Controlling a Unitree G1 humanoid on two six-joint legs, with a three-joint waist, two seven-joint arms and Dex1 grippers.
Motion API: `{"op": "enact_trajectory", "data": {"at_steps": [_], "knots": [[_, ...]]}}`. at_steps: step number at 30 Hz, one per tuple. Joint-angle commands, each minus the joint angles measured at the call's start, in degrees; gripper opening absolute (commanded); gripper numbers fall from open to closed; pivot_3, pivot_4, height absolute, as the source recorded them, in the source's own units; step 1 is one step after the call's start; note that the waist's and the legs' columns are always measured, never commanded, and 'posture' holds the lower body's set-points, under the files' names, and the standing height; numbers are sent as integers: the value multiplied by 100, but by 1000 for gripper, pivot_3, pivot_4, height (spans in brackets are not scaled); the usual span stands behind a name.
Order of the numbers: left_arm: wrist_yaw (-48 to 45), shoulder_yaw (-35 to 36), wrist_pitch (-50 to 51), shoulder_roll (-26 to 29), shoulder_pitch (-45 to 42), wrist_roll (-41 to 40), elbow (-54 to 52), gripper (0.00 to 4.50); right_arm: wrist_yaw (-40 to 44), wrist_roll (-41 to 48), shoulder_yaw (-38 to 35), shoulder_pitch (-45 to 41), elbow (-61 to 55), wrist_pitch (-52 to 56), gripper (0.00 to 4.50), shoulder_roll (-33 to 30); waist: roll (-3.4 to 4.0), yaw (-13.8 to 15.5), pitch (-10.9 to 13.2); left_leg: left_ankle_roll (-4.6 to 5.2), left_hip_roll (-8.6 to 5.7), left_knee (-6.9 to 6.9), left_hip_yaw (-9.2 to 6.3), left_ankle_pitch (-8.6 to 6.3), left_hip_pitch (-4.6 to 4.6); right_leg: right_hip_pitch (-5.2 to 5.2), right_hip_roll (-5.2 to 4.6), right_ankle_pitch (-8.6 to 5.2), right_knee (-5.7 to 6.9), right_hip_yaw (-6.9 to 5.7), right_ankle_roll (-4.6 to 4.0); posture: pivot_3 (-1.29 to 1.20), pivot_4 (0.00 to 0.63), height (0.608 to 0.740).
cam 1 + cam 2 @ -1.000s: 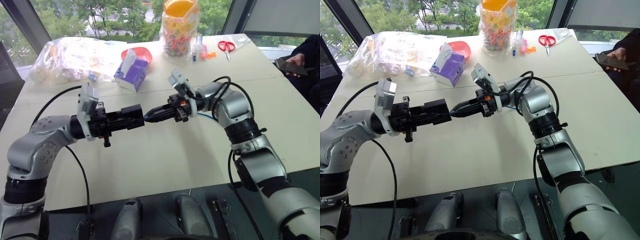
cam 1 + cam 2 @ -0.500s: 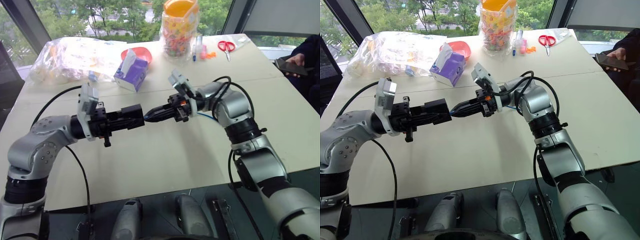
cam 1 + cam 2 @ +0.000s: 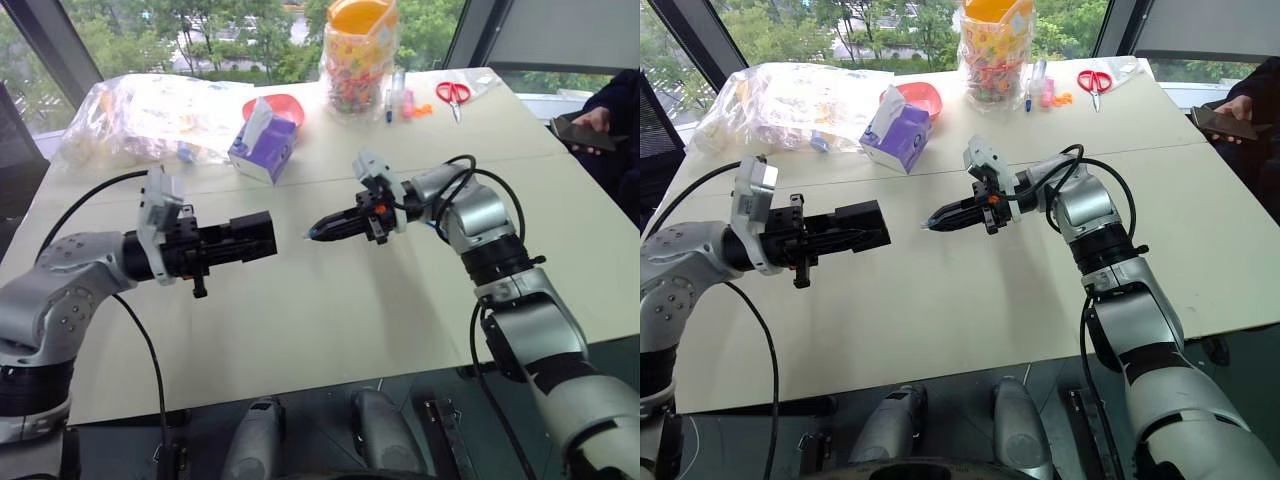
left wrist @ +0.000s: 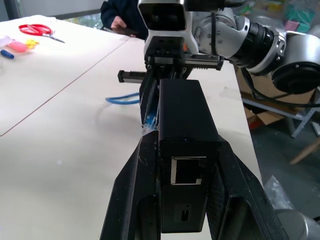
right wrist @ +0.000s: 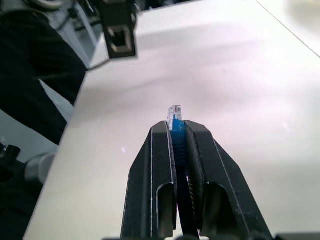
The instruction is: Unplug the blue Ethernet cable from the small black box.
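My left gripper (image 3: 250, 238) is shut on the small black box (image 4: 186, 125) and holds it level above the table. The box's port (image 4: 188, 170) faces the wrist camera and is empty. My right gripper (image 3: 320, 232) is shut on the blue Ethernet cable (image 5: 175, 120) just behind its clear plug, which sticks out past the fingertips. The plug points toward the box across a short gap of open air. In the left wrist view a loop of the blue cable (image 4: 122, 98) lies on the table behind the right gripper.
At the back of the table (image 3: 330, 320) stand a purple tissue box (image 3: 262, 145), a red bowl (image 3: 280, 103), a jar of sweets (image 3: 358, 50) and a plastic bag (image 3: 150, 115). Red scissors (image 3: 453, 93) lie back right. A person's hand with a phone (image 3: 585, 125) is at the far right.
The plug was in the box and is now out of it. My right gripper pulled away to the right with the cable, opening a gap; the left arm also drew slightly left.
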Motion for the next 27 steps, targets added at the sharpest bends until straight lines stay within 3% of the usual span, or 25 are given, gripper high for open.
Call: {"op": "enact_trajectory", "data": {"at_steps": [1,4,7,12,20,27], "knots": [[-102,-9,-388,81,76,334,-49,515,-127,-137,-227,-221,299,-345,90,-77,0,3,0,0,0,0,0,0,0,0,0,0,0,0,0,0,150,740],[39,-303,-886,-190,94,864,189,515,-663,-519,-219,-270,827,-991,90,24,0,7,0,0,0,1,3,0,0,0,0,-1,-1,1,-3,0,150,740],[625,-853,-2181,-898,-109,2104,1069,515,-1814,-832,-420,-391,1809,-1624,90,298,-1,19,-1,0,0,2,5,0,3,5,0,0,-2,2,-3,0,150,740],[1286,-1082,-3061,-1870,-443,2783,2009,515,-2976,-1106,-702,-537,2782,-2154,90,424,-6,92,3,0,-1,5,5,1,-5,1,0,4,-8,2,-2,0,150,740],[2024,-1172,-3535,-2751,-897,3309,3326,515,-3398,-1224,-949,-353,3090,-2233,90,444,-6,137,3,0,-1,1,5,1,-2,-1,0,4,-5,3,1,0,150,740],[2165,-1279,-4023,-3201,-1185,3599,4215,515,-3726,-1324,-1029,-194,3112,-2207,90,523,-6,131,3,0,-1,4,5,1,-2,0,0,6,-3,3,4,0,150,740]]}}
